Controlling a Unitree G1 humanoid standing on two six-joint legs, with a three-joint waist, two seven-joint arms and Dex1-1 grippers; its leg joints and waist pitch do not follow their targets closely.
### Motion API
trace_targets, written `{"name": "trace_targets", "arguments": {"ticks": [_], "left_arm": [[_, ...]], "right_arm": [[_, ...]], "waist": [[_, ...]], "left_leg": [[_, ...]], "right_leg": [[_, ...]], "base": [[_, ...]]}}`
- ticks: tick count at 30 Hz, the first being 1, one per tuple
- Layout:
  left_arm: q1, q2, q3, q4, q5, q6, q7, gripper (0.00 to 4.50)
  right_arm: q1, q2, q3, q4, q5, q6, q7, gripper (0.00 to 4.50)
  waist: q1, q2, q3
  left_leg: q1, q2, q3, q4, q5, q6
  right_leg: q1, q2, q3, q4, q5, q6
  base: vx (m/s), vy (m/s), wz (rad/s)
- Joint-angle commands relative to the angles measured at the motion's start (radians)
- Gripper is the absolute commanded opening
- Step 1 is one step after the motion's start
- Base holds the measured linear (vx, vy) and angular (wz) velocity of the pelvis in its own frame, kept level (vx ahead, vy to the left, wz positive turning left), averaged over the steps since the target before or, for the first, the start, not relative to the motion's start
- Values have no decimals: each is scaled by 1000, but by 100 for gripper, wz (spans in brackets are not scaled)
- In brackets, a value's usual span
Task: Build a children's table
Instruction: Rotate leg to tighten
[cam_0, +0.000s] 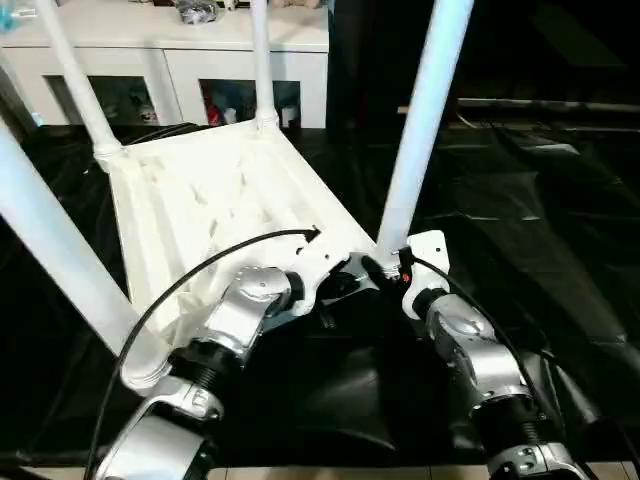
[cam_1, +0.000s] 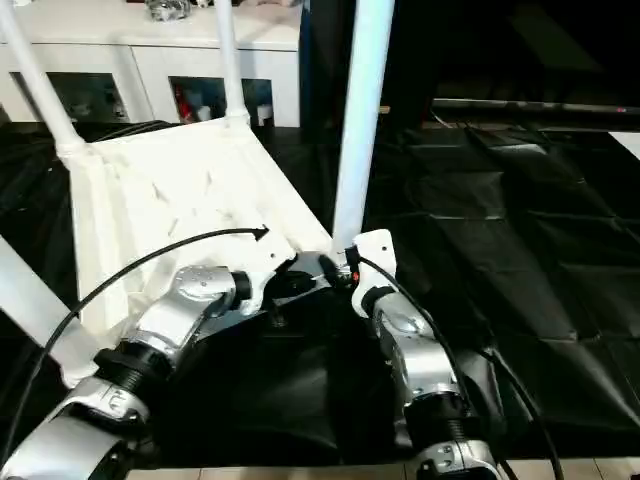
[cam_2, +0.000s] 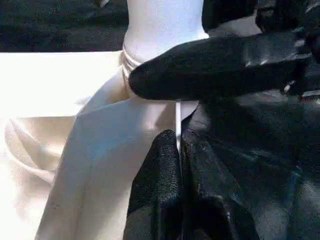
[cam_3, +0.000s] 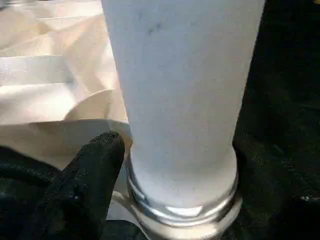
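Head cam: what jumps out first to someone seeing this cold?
The upturned white tabletop on the black sheet, with four white legs standing up from its corners. Both arms meet at the near right leg: the right gripper sits at that leg's base, and the left gripper is shut on the tabletop's thin edge beside it. A white cabinet stands behind.

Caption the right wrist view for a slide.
White table leg seated in the tabletop's corner socket, one black finger beside its base.

The tabletop (cam_0: 210, 215) lies underside up on the floor covering (cam_0: 540, 250), four legs (cam_0: 425, 120) standing at its corners, the cabinet (cam_0: 160, 60) behind.
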Motion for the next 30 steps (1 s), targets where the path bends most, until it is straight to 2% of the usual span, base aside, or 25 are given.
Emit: {"name": "trace_targets", "arguments": {"ticks": [1,3,5,7,9,12,13,15,19,20,24,25,27,29,30], "left_arm": [[44,24,-24,-9,-62,-17,-128,0],[50,47,-23,-21,-72,-18,-165,0],[60,82,-21,-41,-86,-15,-220,0],[68,111,-19,-65,-103,-6,-271,0],[82,151,-21,-111,-130,20,-355,0],[97,186,-26,-157,-159,52,-417,0],[97,186,-26,-157,-159,52,-417,0],[100,190,-26,-165,-165,57,-427,0],[114,205,-27,-206,-192,88,-469,0],[115,206,-27,-209,-192,91,-469,0],[116,207,-28,-207,-191,91,-469,0],[116,208,-27,-207,-191,93,-469,0],[116,208,-27,-209,-190,95,-468,0],[118,210,-25,-215,-188,103,-466,0],[118,210,-25,-215,-188,103,-466,0]], "right_arm": [[5,-55,91,-117,43,11,199,392],[17,-97,117,-144,40,19,264,392],[36,-168,153,-184,38,27,364,392],[46,-213,163,-207,49,46,428,392],[51,-263,171,-219,56,57,504,392],[51,-312,192,-226,51,63,563,392],[51,-312,192,-226,51,63,563,392],[46,-318,194,-222,50,62,566,392],[24,-304,177,-189,56,57,558,392],[20,-302,175,-182,57,52,557,365],[11,-297,174,-167,62,45,560,341],[10,-297,174,-164,64,45,564,319],[10,-297,176,-162,63,43,567,319],[10,-301,180,-151,61,34,577,287],[10,-301,180,-150,60,33,577,287]], "waist": [[5,-19,-45],[7,-16,-43],[9,-20,-41],[9,-17,-41],[8,-18,-42],[8,-15,-47],[8,-16,-48],[8,-18,-48],[8,-17,-46],[8,-17,-45],[8,-18,-45],[8,-20,-46],[8,-19,-47],[8,-19,-48],[9,-19,-48]], "left_leg": [[-3,3,10,-65,-217,67],[-2,5,10,-64,-220,77],[0,7,9,-67,-242,69],[0,8,9,-69,-258,63],[2,9,8,-69,-259,56],[3,10,10,-64,-213,65],[2,9,11,-61,-179,74],[0,7,13,-59,-163,84],[1,7,13,-59,-170,87],[3,8,13,-60,-181,82],[3,8,12,-60,-194,72],[2,8,12,-60,-187,71],[2,7,12,-59,-179,74],[2,7,13,-57,-163,83],[2,7,13,-56,-160,84]], "right_leg": [[46,-18,11,-70,-186,-196],[46,-18,12,-69,-184,-198],[47,-19,11,-75,-232,-193],[41,-20,14,-75,-266,-191],[41,-20,13,-71,-257,-198],[42,-18,13,-62,-157,-231],[44,-16,13,-55,-92,-248],[46,-16,12,-53,-62,-257],[46,-19,11,-55,-93,-264],[45,-19,11,-57,-110,-263],[45,-19,12,-58,-133,-252],[47,-18,12,-56,-123,-252],[47,-18,12,-54,-108,-254],[48,-18,11,-52,-83,-263],[48,-17,11,-51,-79,-265]], "base": [[0,0,0],[0,0,0],[0,0,0],[0,0,0],[0,0,0],[0,0,0],[0,0,0],[0,0,0],[0,0,0],[0,0,0],[0,0,0],[0,0,0],[0,0,0],[0,0,0],[0,0,0]]}}
